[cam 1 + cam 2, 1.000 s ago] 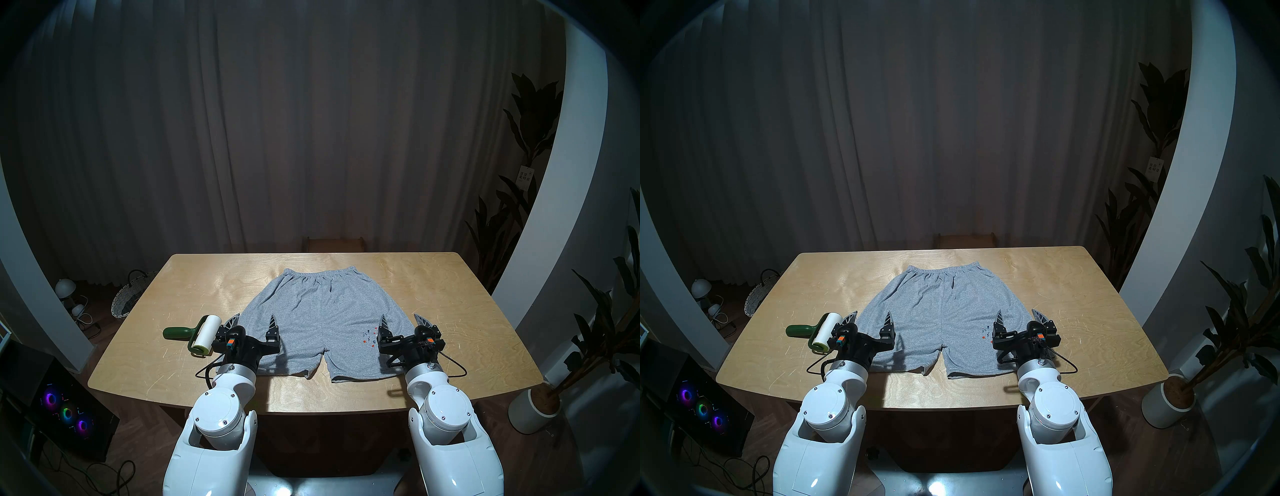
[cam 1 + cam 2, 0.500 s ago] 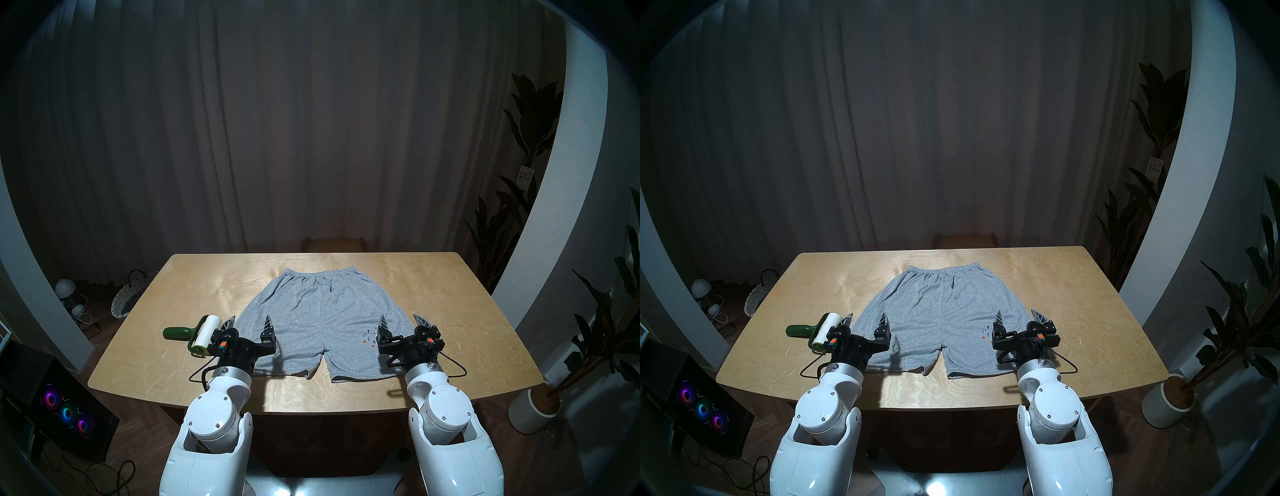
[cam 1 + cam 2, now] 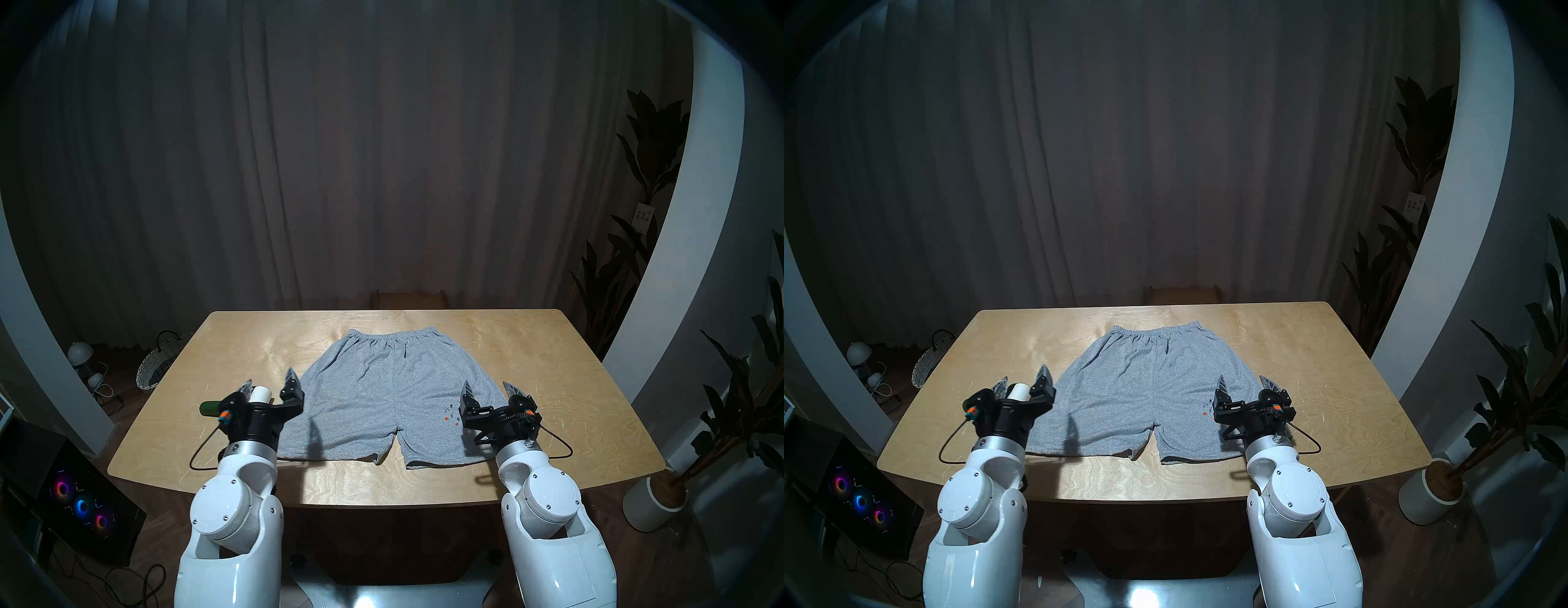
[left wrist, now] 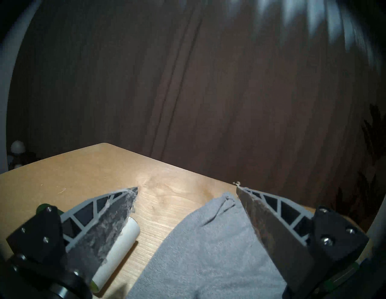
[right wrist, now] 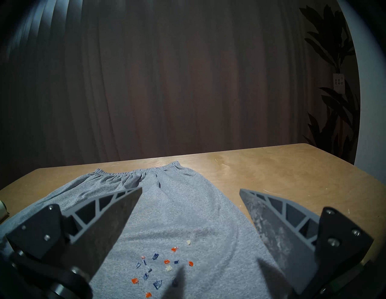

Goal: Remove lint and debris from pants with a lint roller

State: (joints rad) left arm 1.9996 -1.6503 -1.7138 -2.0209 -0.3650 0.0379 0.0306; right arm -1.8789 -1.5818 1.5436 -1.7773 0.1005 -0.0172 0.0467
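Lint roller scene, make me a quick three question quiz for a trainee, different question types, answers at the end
1. True or false: the left gripper is shut on the lint roller.
2. The debris lies on which part of the shorts? A) waistband B) the leg under the right gripper C) the leg near the roller
3. Fill in: the shorts' waistband points ____ the robot.

Key
1. False: its jaws stand open above the roller, which lies on the table.
2. B
3. away from
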